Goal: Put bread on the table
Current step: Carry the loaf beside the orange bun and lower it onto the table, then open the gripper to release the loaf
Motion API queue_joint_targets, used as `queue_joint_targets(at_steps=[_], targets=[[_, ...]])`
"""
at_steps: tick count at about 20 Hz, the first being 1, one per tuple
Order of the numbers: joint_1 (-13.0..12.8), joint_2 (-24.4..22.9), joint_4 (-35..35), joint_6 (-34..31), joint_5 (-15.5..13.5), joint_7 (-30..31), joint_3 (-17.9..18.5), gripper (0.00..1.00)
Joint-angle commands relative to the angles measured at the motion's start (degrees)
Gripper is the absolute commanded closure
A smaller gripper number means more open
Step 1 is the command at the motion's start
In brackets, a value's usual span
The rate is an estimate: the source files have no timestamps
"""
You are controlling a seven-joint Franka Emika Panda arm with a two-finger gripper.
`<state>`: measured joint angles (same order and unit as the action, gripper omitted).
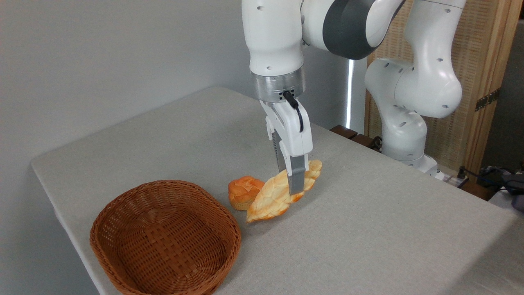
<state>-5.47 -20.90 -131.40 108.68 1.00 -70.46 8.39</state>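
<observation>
**Bread being released by tool, low end at the surface**

- Bread (272, 196): long, braided, pale golden with browned edges. Lies tilted: lower-left tip is down at the grey cloth, upper-right end sits higher, near the tool's fingers. Cannot tell whether the raised end clears the cloth or rests on it.
- Tool (295, 186): points straight down, fingers opening across the bread's upper-right half. Near finger runs over the braided top; the far finger is mostly hidden behind it. So: releasing the bread.
- Bun (244, 191): small, round, orange. Stands on the cloth just left of the bread, touching or nearly touching its left edge; the bread overlaps it in this view, so contact cannot be confirmed.
- Basket (123, 217): brown wicker, oval, at the near-left corner of the surface. Nothing visible inside. Apart from both bun and bread, closer to the bun.
- Surface (368, 229): light grey cloth, rounded corners. Right of the bread only bare cloth shows.
- Arm (405, 82): white Franka, base at the far-right edge, reaching over to the middle of the surface. Black cable runs along the wrist.
- Behind: plain grey wall on the left, wicker-panel screen in a wooden frame on the right.
</observation>
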Motion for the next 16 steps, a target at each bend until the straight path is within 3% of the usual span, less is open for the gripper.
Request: queue_joint_targets(at_steps=[1, 9, 12, 16], targets=[[-0.68, -0.37, 1.05, -0.31, 0.49, -0.82, 0.92, 0.0], [-0.77, 0.41, 7.11, -1.45, -0.56, 2.42, 0.75, 0.0], [-0.77, 3.05, 13.52, -4.87, -4.34, 10.24, 0.05, 0.0], [-0.77, 8.06, 23.98, -12.6, -4.87, 20.17, -3.2, 0.0]])
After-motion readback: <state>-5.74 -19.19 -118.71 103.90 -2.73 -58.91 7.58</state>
